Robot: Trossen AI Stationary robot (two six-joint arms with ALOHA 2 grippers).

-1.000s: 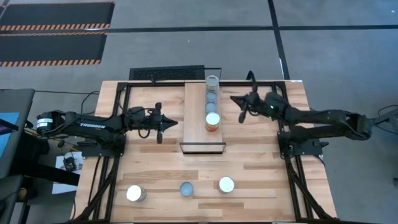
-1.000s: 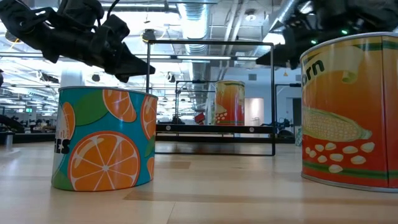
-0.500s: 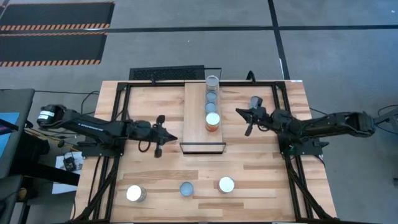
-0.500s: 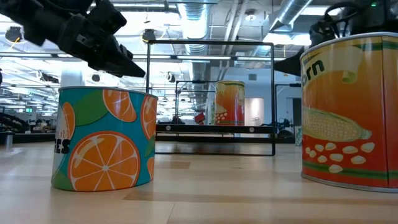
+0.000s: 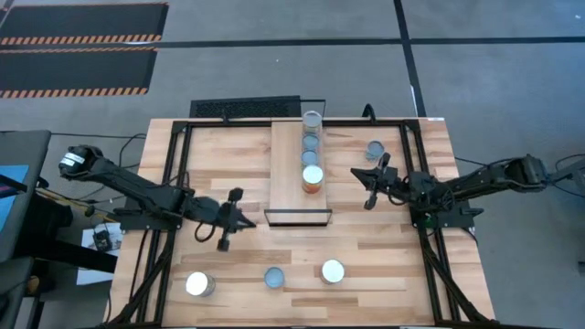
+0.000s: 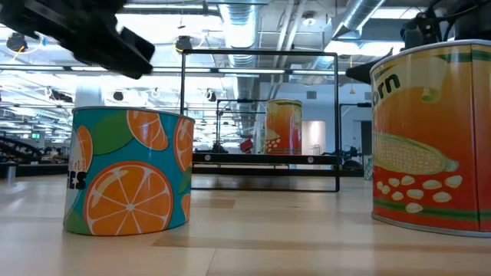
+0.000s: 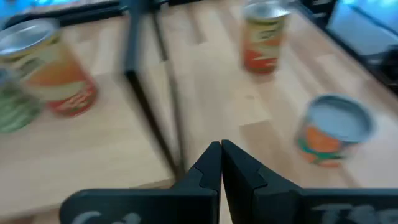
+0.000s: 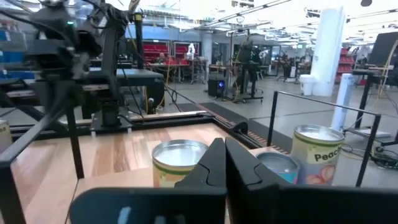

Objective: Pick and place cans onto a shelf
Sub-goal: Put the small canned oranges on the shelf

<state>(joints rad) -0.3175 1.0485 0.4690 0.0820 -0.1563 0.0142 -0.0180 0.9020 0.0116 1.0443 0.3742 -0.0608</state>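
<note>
We are seeing the left pincer (image 5: 225, 236), closed and empty, dropping toward the three cans (image 5: 265, 277) along the worktop's (image 5: 384, 256) near edge. The right pincer (image 5: 370, 192), also closed and empty, is backing off the shelf (image 5: 291, 192), exposing one can (image 5: 375, 150) near the far right corner. Four are standing shelved; four remain.

**Your wooden table and the shelf standing on it**

You are looking down on a pale planked table (image 5: 384, 247) with black frame rails along its sides. A narrow light-wood shelf (image 5: 288, 174) stands at its middle, running from the far edge toward you. Four cans (image 5: 313, 151) sit in a line along the shelf's right side, the nearest one orange-labelled. A lone can (image 5: 375, 149) rests on the table to the right of the shelf. Three more cans (image 5: 273, 277) stand in a row near the front edge, well apart from each other.
</note>
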